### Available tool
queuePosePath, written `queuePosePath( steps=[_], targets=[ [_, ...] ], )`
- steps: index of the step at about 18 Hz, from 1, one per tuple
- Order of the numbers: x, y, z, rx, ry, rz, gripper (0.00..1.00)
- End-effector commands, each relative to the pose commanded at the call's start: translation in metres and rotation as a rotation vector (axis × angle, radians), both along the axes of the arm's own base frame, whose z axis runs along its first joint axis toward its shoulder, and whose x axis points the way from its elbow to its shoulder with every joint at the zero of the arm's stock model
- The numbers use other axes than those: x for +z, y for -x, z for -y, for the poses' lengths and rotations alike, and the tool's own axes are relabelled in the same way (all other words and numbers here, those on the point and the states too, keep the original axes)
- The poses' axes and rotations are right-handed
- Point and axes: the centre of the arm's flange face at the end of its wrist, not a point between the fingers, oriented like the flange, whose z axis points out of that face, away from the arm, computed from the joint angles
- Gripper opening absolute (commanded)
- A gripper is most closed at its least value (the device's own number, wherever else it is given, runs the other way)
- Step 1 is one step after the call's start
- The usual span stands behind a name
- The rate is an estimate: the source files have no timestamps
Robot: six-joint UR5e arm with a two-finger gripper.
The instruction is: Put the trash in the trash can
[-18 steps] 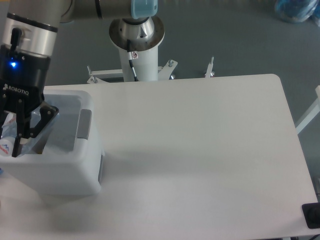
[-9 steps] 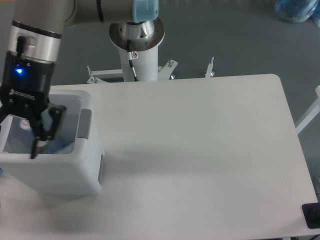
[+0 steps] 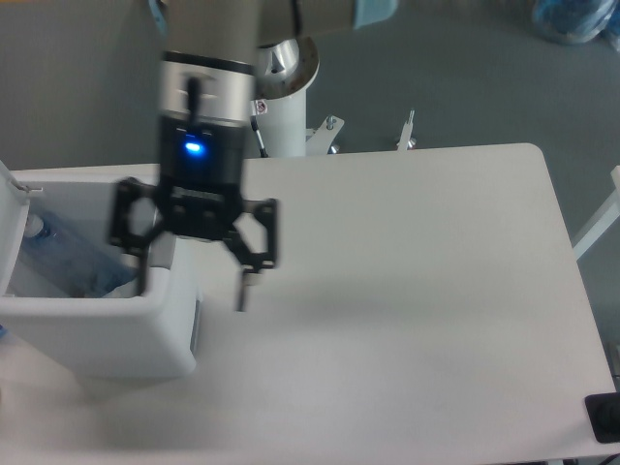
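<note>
Since the earlier frames the gripper (image 3: 194,281) has swung out of the bin (image 3: 102,334) and rightward, so it now hangs over the bin's right rim and the table (image 3: 407,291) just beside it. Its jaws are spread wide and hold nothing; one finger (image 3: 145,276) sits over the bin's right wall and the other reaches down over bare tabletop. Nearest the camera is the bin's pale front wall, at the table's left edge. Inside the bin, left of the gripper, lies the bottle (image 3: 68,257), a clear bluish shape slanting across the bin's hollow, with a small white cap-like end toward the far left corner; the wrapper cannot be made out. At the bin's far left side the lid (image 3: 12,228) stands raised. Beyond the bin, behind the table's far edge, the arm's white pedestal (image 3: 281,121) rises from the dark grey floor (image 3: 465,77).
</note>
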Motion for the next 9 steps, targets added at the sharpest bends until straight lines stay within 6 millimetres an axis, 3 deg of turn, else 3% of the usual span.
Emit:
queuePosePath(
  steps=[3,6,9],
  targets=[
    [-0.009,0.012,0.029,-0.021,0.11,-0.118,1.0],
    [-0.006,0.005,0.052,-0.067,0.222,-0.239,1.0],
    [-0.008,0.001,0.073,-0.062,0.232,-0.245,1.0]
  ],
)
